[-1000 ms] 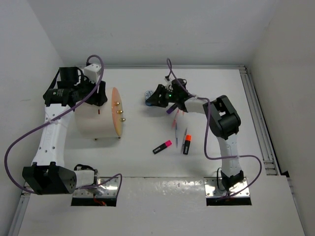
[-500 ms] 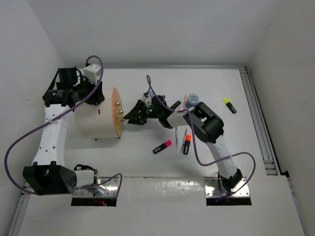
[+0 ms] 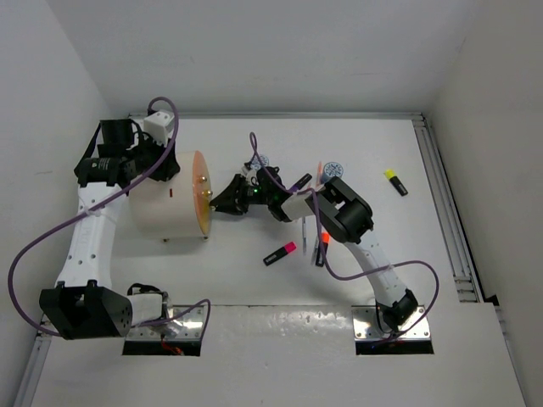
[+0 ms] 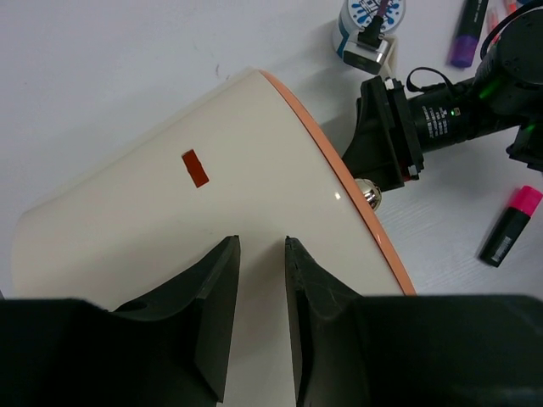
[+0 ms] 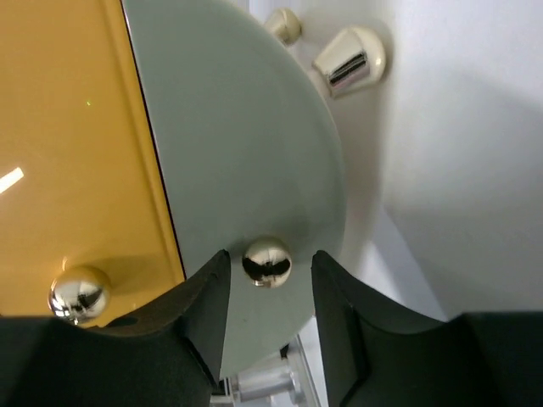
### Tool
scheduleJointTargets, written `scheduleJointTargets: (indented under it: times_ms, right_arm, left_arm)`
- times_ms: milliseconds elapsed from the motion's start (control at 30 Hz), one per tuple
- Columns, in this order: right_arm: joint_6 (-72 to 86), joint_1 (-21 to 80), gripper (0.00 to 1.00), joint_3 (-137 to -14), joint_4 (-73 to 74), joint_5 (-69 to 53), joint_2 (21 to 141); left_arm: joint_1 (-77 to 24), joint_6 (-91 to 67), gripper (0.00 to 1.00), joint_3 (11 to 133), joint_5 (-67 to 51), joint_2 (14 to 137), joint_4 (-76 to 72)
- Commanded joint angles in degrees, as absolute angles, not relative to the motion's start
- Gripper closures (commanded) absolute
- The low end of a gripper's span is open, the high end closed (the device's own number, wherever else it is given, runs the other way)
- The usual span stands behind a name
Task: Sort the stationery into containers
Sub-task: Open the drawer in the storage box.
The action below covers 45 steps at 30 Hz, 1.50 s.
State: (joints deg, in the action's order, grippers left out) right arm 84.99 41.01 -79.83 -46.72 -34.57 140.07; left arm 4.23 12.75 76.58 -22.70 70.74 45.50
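The cream drum-shaped cabinet point(image 3: 161, 212) lies on its side, its orange front point(image 3: 201, 191) with brass knobs facing right. My right gripper point(image 3: 216, 203) is open at that front. In the right wrist view its jaws point(image 5: 270, 256) stand either side of one brass knob point(image 5: 267, 261), with gaps on both sides. My left gripper point(image 3: 170, 166) is open and sits on the cabinet's cream top point(image 4: 212, 220), holding nothing. A pink highlighter point(image 3: 280, 253), an orange one point(image 3: 322, 248), a purple one point(image 3: 299, 182), thin pens point(image 3: 304, 225) and two patterned rolls point(image 3: 259, 160) point(image 3: 333, 171) lie on the table.
A yellow highlighter point(image 3: 395, 181) lies apart at the right. A metal rail point(image 3: 445, 212) runs along the right edge. White walls close in the back and sides. A small red tag point(image 4: 195, 168) is stuck on the cabinet body. The cabinet's feet point(image 5: 349, 52) show past the front.
My right gripper has swung left from the roll at the back to the cabinet's front and now brackets a knob. The rolls are uncovered. The left arm has not moved.
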Motion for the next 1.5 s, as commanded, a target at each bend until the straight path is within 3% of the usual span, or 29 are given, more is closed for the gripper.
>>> scheduleJointTargets:
  times_ms: [0,267,533,1167,1233,1300,1467]
  right_arm:
    - [87.2,41.6,0.58,-83.3,-51.2,-34.8,141.6]
    - [88.2,42.0,0.68,-83.8,-51.2,-35.2,142.7]
    - [89.3,41.4,0.99,-80.1,-52.8,-35.9,139.8]
    - [82.5,33.9,1.0,-71.3,-47.2,-40.2,130.6]
    - [82.3,33.8,1.0,-71.5,-47.0,-40.3,130.9]
    - [82.5,34.2,1.0,-72.3,-46.8,-40.3,131.3]
    - [83.4,35.4,1.0,-73.9,-46.8,-39.6,132.3]
  left_arm:
    - [4.3,12.0,0.67,73.8,-22.0,70.7,49.1]
    - [4.5,11.9,0.67,72.9,-21.4,70.6,48.8]
    - [4.7,11.2,0.68,72.4,-20.1,71.2,48.4]
    - [5.1,12.2,0.69,72.2,-17.8,72.2,49.1]
    - [4.7,12.2,0.63,73.6,-20.1,71.5,49.2]
    - [4.2,11.7,0.45,74.9,-22.9,71.2,49.5]
    - [-1.3,10.3,0.3,78.9,-20.6,69.6,51.6]
